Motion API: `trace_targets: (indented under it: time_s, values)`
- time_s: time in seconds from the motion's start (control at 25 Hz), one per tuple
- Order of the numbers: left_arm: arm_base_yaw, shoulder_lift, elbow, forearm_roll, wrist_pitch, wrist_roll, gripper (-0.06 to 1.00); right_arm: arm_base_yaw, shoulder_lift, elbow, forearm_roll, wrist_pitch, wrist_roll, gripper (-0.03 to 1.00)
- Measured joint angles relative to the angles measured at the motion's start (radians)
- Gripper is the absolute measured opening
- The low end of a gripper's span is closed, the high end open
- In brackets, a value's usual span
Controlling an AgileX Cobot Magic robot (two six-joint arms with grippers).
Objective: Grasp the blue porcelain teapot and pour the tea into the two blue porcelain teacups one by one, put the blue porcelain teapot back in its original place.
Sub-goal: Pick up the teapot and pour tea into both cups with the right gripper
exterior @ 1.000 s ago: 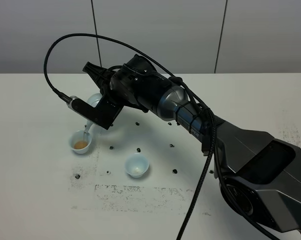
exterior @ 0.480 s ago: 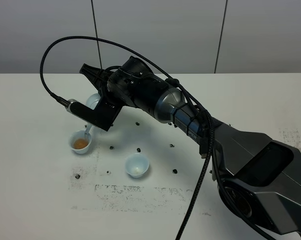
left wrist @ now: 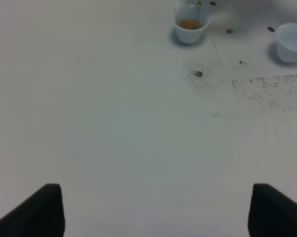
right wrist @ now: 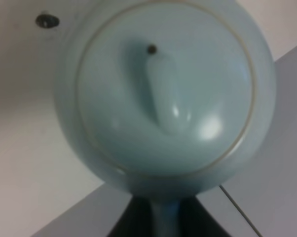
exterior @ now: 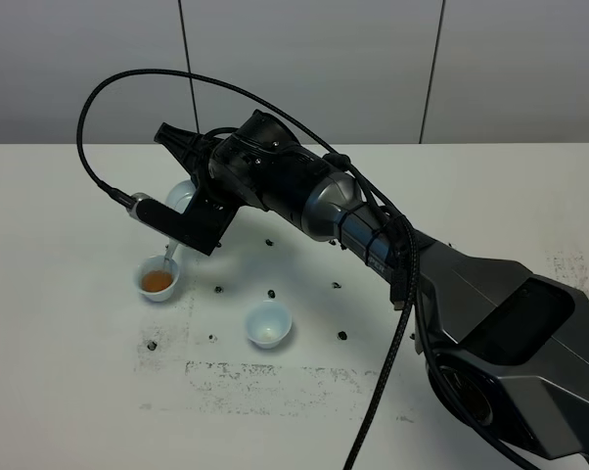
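The right claw (right wrist: 163, 217) is clamped on the handle (right wrist: 164, 228) of the teapot (exterior: 182, 192) and holds it tipped above the desk (exterior: 60, 372). Its spout (exterior: 172, 253) hangs just over the left cup (exterior: 158, 281), which holds amber tea. The second cup (exterior: 268, 324) stands on the desk to the right, apart from it, among dark specks (exterior: 272, 292). The left claw (left wrist: 158, 212) hangs over the desk with its fingers spread wide, gripping nothing.

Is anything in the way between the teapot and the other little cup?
No, nothing visible blocks it. Between the teapot, tipped over the cup with tea, and the other cup lies only bare table with tiny dark specks.
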Motion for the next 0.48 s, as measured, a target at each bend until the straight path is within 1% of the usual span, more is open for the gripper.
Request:
trace_targets:
  time_s: [0.48]
  values:
    - [0.0, 0.0, 0.0, 0.0, 0.0, -0.001, 0.76, 0.0, 0.0, 0.0, -0.003, -0.016, 0.0, 0.04]
